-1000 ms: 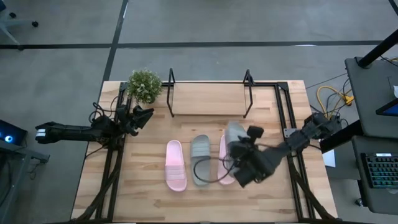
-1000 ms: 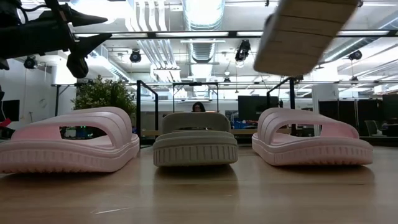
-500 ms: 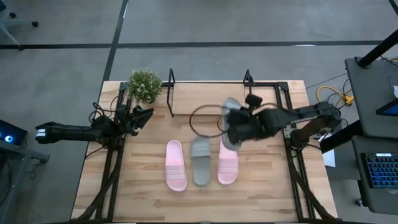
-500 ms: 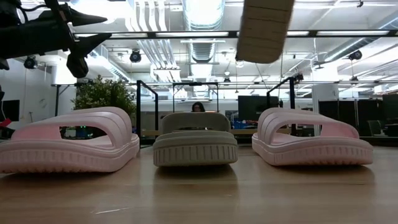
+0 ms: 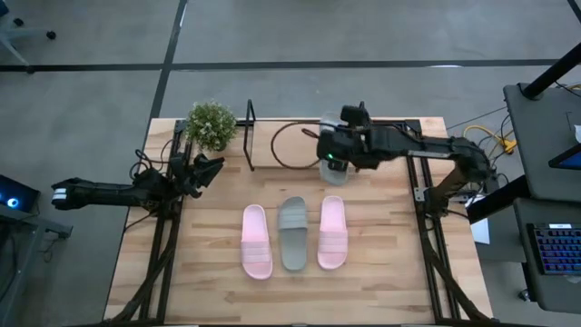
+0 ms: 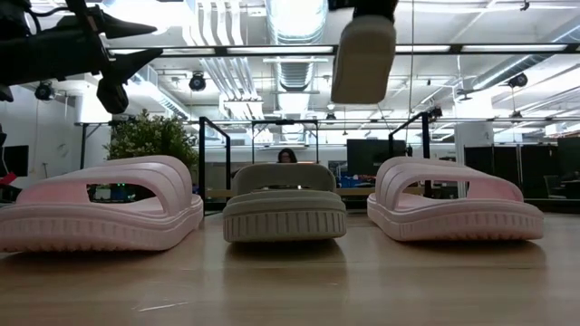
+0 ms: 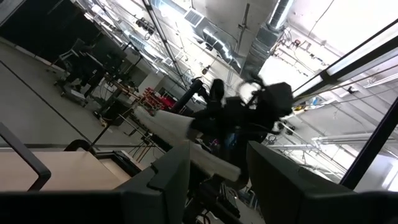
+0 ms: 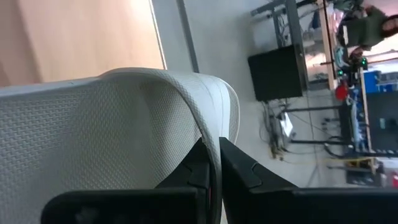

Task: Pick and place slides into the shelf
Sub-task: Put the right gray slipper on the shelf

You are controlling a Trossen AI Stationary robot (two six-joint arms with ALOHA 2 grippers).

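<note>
While three slides lie side by side on the table (image 5: pixel 381 272), a fourth hangs in the air. Count: two pale pink, two grey. On the wood, left to right: left pink slide (image 5: pixel 256 241), grey slide (image 5: pixel 292 232), right pink slide (image 5: pixel 332 232), close together. Long axes all run near-to-far; which end is the toe can't be told from above. In the low view the grey one shows end-on and the two pink ones a little obliquely.

Fourth slide, the lifted grey slide (image 5: pixel 334 169), is over the right end of the shelf (image 5: pixel 304 145), held up off the table. Right gripper (image 5: pixel 343 150) is clamped on it; right wrist view shows both fingers (image 8: pixel 198 168) pinched on its rim. Exact tilt unclear.

Shelf sits at the far edge; its wooden base shows bare, nothing resting on it. Potted plant (image 5: pixel 211 123) just left of it.

Left gripper (image 5: pixel 207 169) waits at the left side above the table, fingers parted, holding nothing.
</note>
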